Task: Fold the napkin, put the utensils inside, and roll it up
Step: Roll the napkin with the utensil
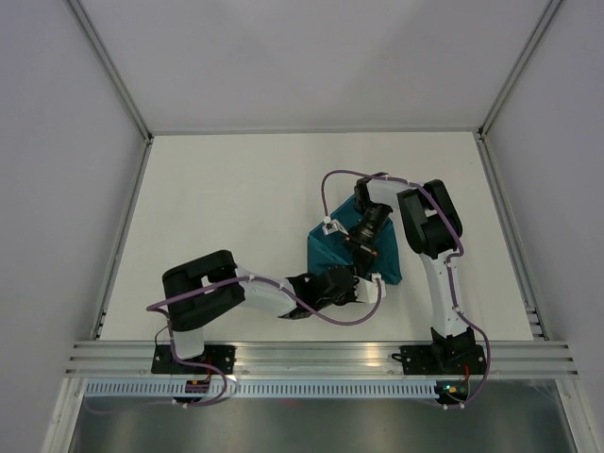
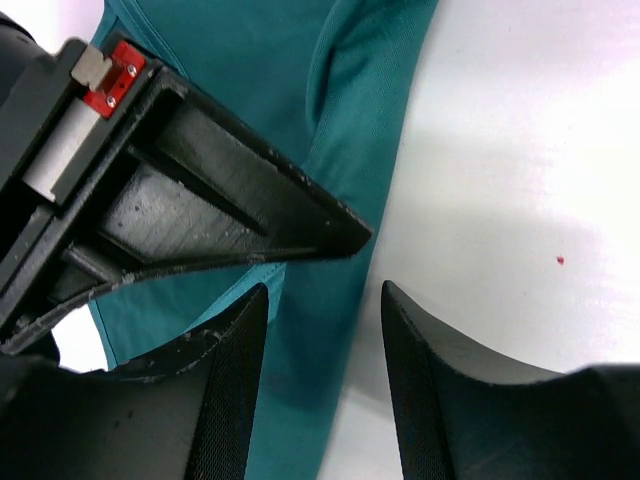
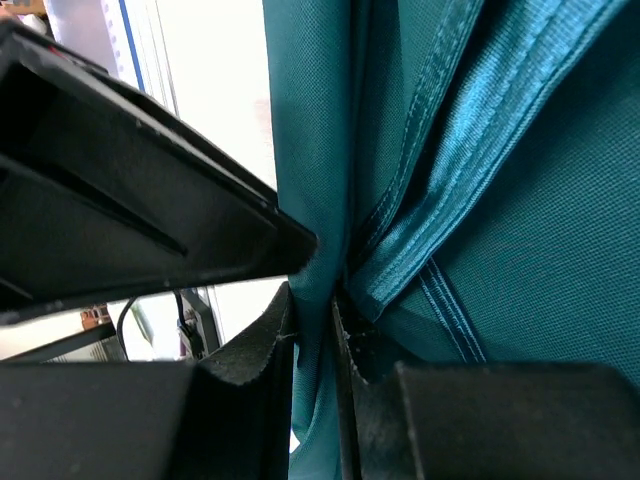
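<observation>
A white table [image 1: 236, 208] sits inside an enclosure of pale grey walls [image 1: 311, 57] at the back and on both sides. Slanted aluminium posts [image 1: 109, 66] rise from its far corners. Along the near edge lie stacked aluminium rails [image 1: 321, 357], then a slotted white strip [image 1: 321, 388], then a dull metal sheet [image 1: 311, 425]. A tiny red speck [image 2: 560, 260] sits on the bare tabletop.

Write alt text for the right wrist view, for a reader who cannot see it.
The right end effector pinches a gathered fold of the teal napkin between its black fingers at bottom centre. Hemmed edges bunch into the grip, and cloth fills the right half; a black machine part covers the left.
</observation>
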You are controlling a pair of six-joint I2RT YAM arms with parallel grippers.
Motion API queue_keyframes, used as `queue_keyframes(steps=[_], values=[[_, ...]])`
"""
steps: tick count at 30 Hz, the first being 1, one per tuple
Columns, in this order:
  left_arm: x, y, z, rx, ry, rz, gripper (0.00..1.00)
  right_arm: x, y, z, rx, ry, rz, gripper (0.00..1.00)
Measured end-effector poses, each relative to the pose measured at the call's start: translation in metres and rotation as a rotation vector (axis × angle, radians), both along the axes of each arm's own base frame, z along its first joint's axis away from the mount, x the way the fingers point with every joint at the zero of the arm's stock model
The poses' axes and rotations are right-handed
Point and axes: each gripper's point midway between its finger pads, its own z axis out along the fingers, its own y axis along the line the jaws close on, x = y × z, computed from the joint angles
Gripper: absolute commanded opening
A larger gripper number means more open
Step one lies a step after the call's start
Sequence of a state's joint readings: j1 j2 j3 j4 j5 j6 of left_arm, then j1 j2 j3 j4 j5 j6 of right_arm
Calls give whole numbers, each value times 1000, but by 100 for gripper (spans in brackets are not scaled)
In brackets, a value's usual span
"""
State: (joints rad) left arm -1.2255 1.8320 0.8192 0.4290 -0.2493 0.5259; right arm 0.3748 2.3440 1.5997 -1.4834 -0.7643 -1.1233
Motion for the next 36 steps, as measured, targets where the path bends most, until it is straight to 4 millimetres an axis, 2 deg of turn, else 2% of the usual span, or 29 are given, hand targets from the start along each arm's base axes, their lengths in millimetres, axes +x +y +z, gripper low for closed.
queue_keyframes(steps=[5,8,10,14,19,25,30,36], values=[[3,-10,0,-16,-3,-7,55,0,0,0,-4,5,-2,22],[4,-12,-1,-18,-2,-8,49,0,-2,0,-10,12,-6,22],[4,-13,-3,-16,6,-11,40,-1,-3,0,-12,16,-7,22],[5,-16,-7,-4,31,-16,33,0,-5,0,-19,18,-5,22],[2,-18,-10,-4,88,-33,16,0,-6,0,-24,19,-4,24],[1,-21,-10,1,156,-58,2,0,-9,1,-37,26,-15,34],[-1,-22,-11,-15,230,-79,2,0,-10,5,-51,45,-38,49],[1,-23,-11,-40,304,-97,2,7,-12,13,-57,6,-87,60]])
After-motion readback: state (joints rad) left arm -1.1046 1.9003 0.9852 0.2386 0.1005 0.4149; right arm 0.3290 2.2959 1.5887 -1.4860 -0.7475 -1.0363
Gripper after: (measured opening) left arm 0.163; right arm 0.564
